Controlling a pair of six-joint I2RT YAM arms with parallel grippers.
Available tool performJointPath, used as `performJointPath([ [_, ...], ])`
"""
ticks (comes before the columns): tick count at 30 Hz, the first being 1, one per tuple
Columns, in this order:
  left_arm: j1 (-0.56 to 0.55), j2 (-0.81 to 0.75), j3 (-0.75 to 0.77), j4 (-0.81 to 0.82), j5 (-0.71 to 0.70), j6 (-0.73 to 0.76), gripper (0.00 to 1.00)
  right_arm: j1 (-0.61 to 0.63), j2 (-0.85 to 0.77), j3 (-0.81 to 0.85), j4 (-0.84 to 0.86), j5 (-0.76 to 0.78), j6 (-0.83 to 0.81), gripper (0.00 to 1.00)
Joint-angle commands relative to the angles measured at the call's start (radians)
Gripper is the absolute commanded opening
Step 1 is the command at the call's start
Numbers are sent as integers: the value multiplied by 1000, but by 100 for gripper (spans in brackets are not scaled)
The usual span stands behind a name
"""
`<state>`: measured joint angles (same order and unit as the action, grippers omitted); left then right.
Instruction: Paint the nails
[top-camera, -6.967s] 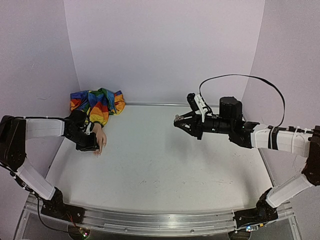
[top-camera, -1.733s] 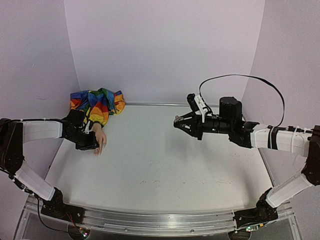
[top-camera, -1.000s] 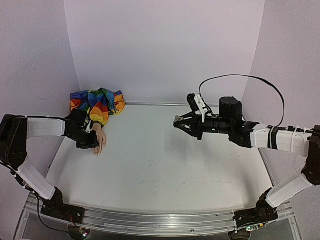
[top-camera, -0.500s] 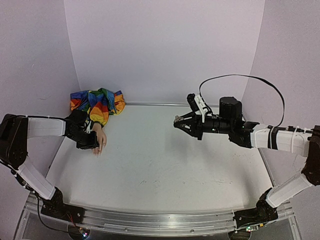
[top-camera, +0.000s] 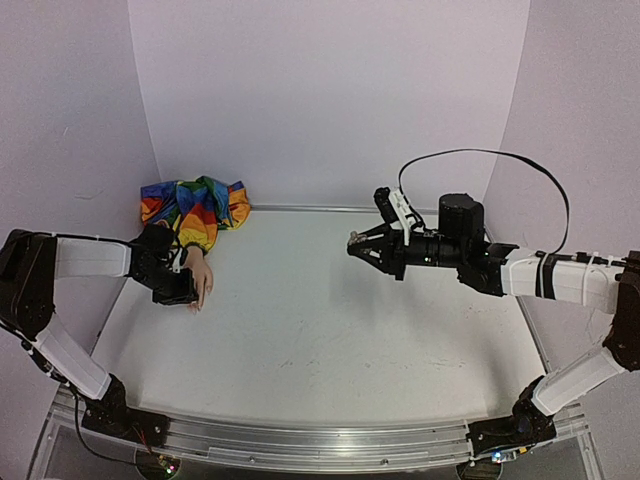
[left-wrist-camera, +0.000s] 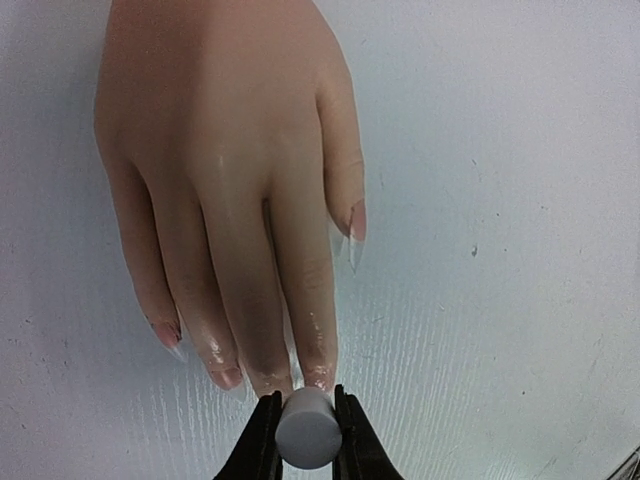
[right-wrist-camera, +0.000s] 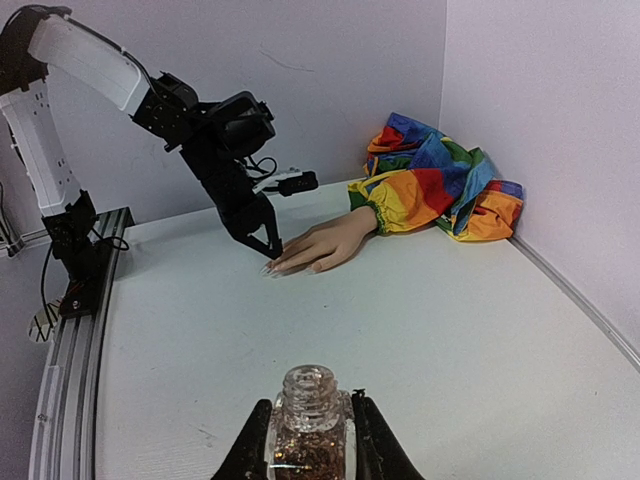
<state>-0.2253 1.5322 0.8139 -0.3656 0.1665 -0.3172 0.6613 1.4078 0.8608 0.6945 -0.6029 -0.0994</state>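
Observation:
The pale mannequin hand (top-camera: 201, 276) lies palm down at the table's left, its rainbow sleeve (top-camera: 195, 205) bunched in the back corner. My left gripper (top-camera: 186, 295) is shut on a small white brush cap (left-wrist-camera: 307, 428) and holds it right at the tip of the index finger. The thumb nail (left-wrist-camera: 357, 222) and the little finger nail (left-wrist-camera: 166, 335) show; the nail under the cap is hidden. My right gripper (top-camera: 355, 245) hovers mid-table, shut on an open glass bottle (right-wrist-camera: 308, 395) of glittery polish. The hand (right-wrist-camera: 320, 245) and my left gripper (right-wrist-camera: 270, 242) also show there.
Pale walls close the table at the back and both sides. A metal rail (top-camera: 300, 445) runs along the near edge. A black cable (top-camera: 480, 155) loops above the right arm. The sleeve (right-wrist-camera: 435, 185) lies against the corner of the walls.
My left gripper has shifted slightly along the hand toward the fingertips. The right arm and the bottle have not moved.

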Motion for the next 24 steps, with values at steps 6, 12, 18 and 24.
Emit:
performJointPath([
  [6, 5, -88, 20, 13, 20, -13, 0, -6, -27, 14, 56, -28, 13, 0],
  [12, 6, -49, 55, 13, 4, -7, 0, -6, -30, 12, 56, -25, 13, 0],
  [18, 6, -27, 77, 17, -15, 2, 0, -6, -29, 12, 56, -24, 12, 0],
  [24, 6, -3, 86, 16, -12, 6, 0, -6, -31, 10, 57, -22, 12, 0],
])
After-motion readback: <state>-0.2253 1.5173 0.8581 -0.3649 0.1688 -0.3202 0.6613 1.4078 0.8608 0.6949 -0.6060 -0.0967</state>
